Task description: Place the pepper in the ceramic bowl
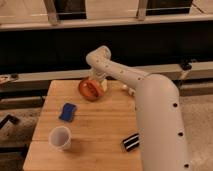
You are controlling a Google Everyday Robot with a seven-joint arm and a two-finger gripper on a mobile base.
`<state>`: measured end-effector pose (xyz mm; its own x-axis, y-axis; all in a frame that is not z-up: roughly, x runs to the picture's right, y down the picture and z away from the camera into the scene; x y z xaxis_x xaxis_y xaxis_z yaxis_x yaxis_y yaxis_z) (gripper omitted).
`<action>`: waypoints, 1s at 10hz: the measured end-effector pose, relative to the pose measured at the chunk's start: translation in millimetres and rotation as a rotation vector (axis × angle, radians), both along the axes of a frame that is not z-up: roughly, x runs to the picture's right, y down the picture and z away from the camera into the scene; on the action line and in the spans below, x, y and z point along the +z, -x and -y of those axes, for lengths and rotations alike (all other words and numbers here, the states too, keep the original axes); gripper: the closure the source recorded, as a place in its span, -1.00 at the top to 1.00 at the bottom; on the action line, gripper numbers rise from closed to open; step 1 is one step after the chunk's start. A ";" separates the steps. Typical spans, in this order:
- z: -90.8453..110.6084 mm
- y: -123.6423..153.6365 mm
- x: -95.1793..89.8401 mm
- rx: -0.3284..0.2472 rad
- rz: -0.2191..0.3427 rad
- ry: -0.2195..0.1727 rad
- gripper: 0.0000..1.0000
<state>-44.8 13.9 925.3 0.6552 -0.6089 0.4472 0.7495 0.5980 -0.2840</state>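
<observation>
Your white arm (150, 110) reaches over the wooden table (100, 131). Its gripper (98, 81) hangs at the far rim of the ceramic bowl (81, 91); you cannot tell its grip state. Nearer stand 1 white cup (60, 137), 1 blue sponge (68, 111) and 1 striped black-and-white packet (131, 142). The pepper (91, 90) lies inside the bowl.

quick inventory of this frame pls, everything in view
ceramic bowl: 1, orange-brown, far side of table
pepper: 1, dark red, within the bowl's outline, below the gripper
pad: 1, blue, left of table's middle
cup: 1, white, near-left of table
striped item: 1, black-and-white, near edge, beside arm
small item: 1, pale, right of bowl, unidentifiable
table: 1, light wood
arm: 1, white, reaching in from the right
gripper: 1, white, over the bowl's far rim
</observation>
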 end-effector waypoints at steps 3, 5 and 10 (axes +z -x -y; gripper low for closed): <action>2.2 0.4 -1.4 0.003 0.003 -0.004 0.60; 3.2 0.8 -2.5 0.004 0.004 -0.005 0.60; 5.4 1.7 -4.4 0.006 0.006 -0.008 0.60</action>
